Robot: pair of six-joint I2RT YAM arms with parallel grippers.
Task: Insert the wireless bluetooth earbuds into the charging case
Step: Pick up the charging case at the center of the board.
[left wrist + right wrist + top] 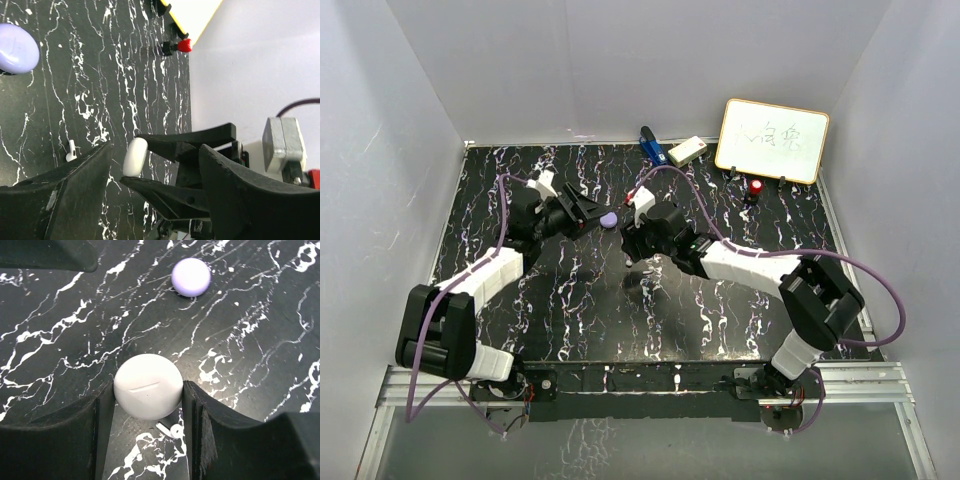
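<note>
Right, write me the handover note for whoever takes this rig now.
Right hand: shut on the white case, which looks closed.
Left hand: open, empty, facing it.
Purple case: on the table, closed, clear of both hands.
One white earbud lies loose on the table beside the white case; no others visible.
Done: nothing seated. Left: open a case, insert the buds.

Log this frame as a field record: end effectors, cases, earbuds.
left end effector: open, empty, next to the purple case
right end effector: shut on white case
purple case: free on table, looks closed
white case lid: looks closed
white earbud: loose on table, beside the right end effector
purple earbuds: none visible
</note>
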